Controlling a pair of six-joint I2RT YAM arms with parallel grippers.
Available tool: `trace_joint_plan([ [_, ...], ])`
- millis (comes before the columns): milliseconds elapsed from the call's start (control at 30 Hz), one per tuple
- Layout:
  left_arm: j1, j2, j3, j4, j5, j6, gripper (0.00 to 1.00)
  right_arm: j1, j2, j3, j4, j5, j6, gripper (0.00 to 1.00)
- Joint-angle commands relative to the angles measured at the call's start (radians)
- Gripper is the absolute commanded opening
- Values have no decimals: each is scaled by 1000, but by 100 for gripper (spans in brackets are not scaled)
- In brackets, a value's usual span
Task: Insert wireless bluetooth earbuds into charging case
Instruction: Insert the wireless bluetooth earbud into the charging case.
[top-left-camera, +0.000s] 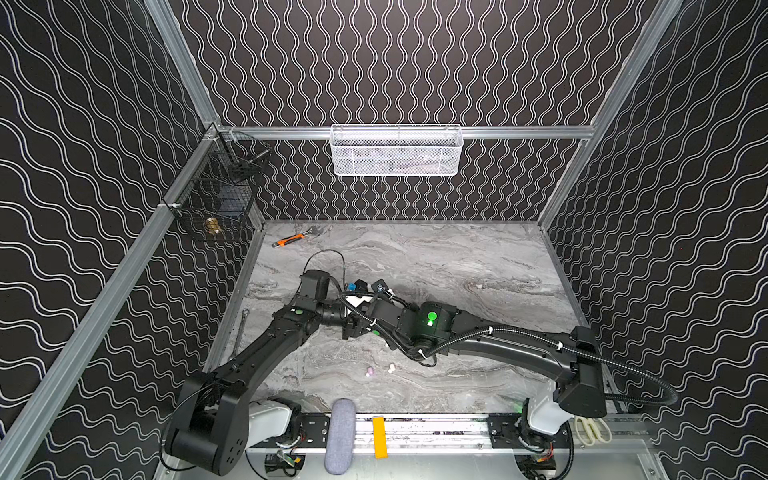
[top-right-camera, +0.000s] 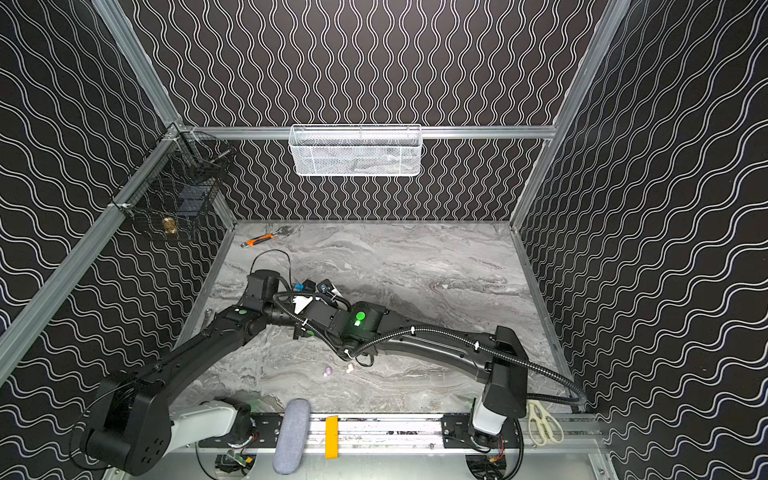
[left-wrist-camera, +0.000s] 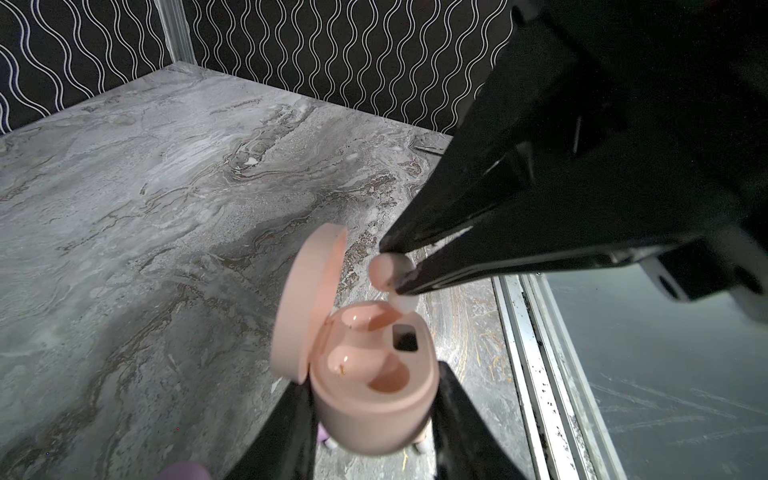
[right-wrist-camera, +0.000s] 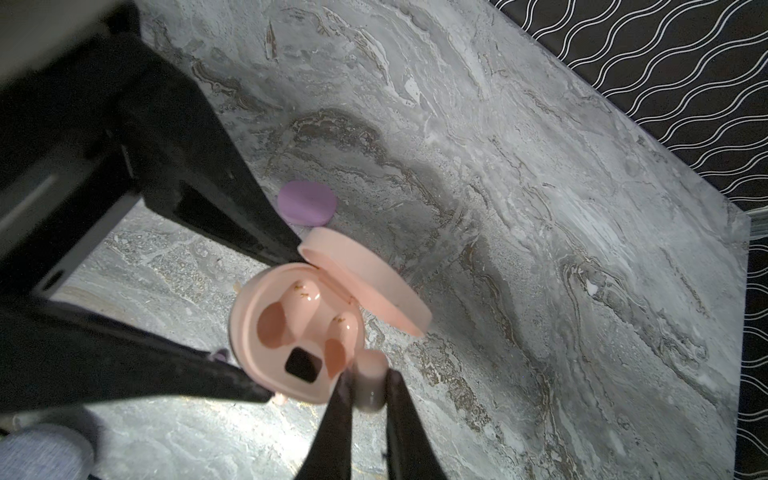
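My left gripper (left-wrist-camera: 374, 399) is shut on the body of a pink charging case (left-wrist-camera: 374, 415), held above the table with its lid (left-wrist-camera: 307, 299) swung open and both sockets bare. The right gripper (right-wrist-camera: 369, 380) is shut on a pale cream-pink earbud (right-wrist-camera: 371, 374), which hangs just over the rim of the case (right-wrist-camera: 253, 316) at one socket. From the left wrist that earbud (left-wrist-camera: 384, 268) sits between the right fingertips (left-wrist-camera: 399, 286). Two more earbuds, one lilac (top-left-camera: 369, 371) and one cream (top-left-camera: 391, 368), lie on the marble near the front. In both top views the arms hide the case.
A closed lilac case (right-wrist-camera: 306, 203) lies on the table beside the held one. An orange-handled tool (top-left-camera: 291, 240) lies at the back left and a wrench (top-left-camera: 241, 332) along the left edge. On the front rail are a grey pouch (top-left-camera: 340, 436), a yellow block (top-left-camera: 379, 436) and scissors (top-left-camera: 592, 430).
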Motion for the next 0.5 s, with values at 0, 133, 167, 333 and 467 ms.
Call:
trace_joint_plan([
  [0,0,-3,4,51,19,-9,26,-3,-7,-12,37,-40,-3,16],
  [133,0,-3,6,51,14,-7,26,-10,-12,-15,44,-51,14,16],
  [167,0,-3,6,52,13,-8,26,-11,-10,-13,44,-51,15,15],
  [333,0,-7,5,61,-3,-18,26,-17,11,9,6,-45,30,16],
  [467,1,-8,5,67,-7,-23,26,-23,13,5,10,-51,29,16],
])
